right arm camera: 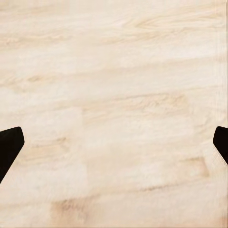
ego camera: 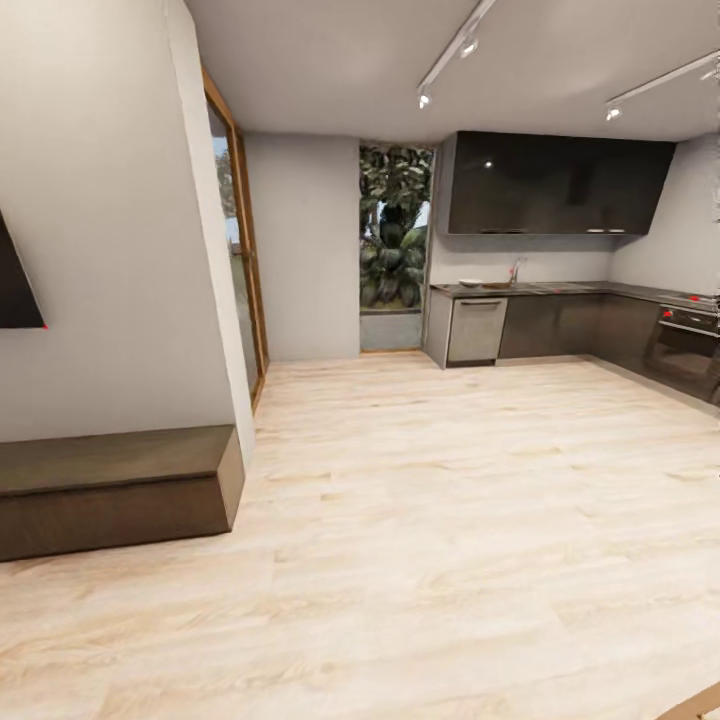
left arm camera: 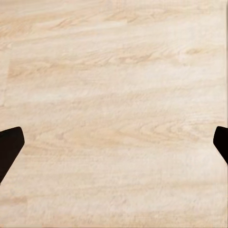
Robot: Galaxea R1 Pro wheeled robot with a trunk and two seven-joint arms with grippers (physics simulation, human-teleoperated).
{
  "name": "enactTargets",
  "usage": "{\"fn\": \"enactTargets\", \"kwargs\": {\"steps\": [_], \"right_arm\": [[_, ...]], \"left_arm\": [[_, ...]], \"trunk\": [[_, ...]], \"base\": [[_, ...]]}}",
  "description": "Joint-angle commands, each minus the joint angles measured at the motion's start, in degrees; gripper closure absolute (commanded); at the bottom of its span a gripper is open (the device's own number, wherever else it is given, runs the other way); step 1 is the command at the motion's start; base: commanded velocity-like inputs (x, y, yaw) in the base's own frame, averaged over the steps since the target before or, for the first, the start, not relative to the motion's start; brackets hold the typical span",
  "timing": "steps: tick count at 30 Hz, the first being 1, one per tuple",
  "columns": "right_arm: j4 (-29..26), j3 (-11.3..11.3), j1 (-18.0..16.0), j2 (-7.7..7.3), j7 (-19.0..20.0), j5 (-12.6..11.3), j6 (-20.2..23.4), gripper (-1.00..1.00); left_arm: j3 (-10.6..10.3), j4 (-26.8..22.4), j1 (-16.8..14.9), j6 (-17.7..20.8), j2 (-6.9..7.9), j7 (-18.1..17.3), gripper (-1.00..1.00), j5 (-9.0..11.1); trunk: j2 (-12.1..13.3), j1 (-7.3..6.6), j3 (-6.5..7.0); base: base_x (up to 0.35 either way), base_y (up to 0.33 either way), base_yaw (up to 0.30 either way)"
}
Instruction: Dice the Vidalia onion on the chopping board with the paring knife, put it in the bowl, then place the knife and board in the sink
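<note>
Far across the room, in the head view, the grey countertop (ego camera: pixel 560 290) runs along the back wall above dark cabinets. The chrome tap (ego camera: pixel 516 270) marks where the sink is; the basin itself is too far off to make out. A small white shape beside it looks like the bowl (ego camera: pixel 470 283), with a flat brownish shape, perhaps the chopping board (ego camera: pixel 497 286), next to it. The Vidalia onion and paring knife are too small to see. My left gripper (left arm camera: pixel 114 147) and right gripper (right arm camera: pixel 114 147) are both open, holding nothing, over the light wooden floor.
A low dark wooden bench (ego camera: pixel 110 490) stands against the near left wall, whose corner (ego camera: pixel 215 300) juts into the room. A broad stretch of pale plank floor (ego camera: pixel 450 520) lies between me and the kitchen. An oven (ego camera: pixel 685 345) sits at the far right, and a plant-filled window (ego camera: pixel 395 240) is beyond.
</note>
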Motion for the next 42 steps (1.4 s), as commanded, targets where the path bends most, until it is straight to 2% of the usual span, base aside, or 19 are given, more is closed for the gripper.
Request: {"fn": "enactTargets", "kwargs": {"steps": [1, 14, 42], "right_arm": [[0.0, 0.1, 0.0, -0.01, 0.0, 0.0, -0.2, -1.0], [0.0, 0.1, 0.0, -0.01, 0.0, 0.0, -0.2, -1.0], [0.0, 0.0, 0.0, -0.01, 0.0, 0.0, -0.2, -1.0]], "left_arm": [[0.0, 0.0, 0.0, -0.1, 0.0, 0.1, -1.0, 0.1], [0.0, 0.0, 0.0, -0.1, 0.0, 0.1, -1.0, 0.1], [0.0, -0.1, 0.0, -0.1, 0.0, 0.1, -1.0, 0.1]], "trunk": [[0.0, 0.03, -0.05], [0.0, 0.03, 0.09], [0.0, 0.03, 0.17]], "base": [[0.333, 0.0, -0.138], [0.333, 0.0, -0.151], [0.333, -0.03, -0.022]]}}
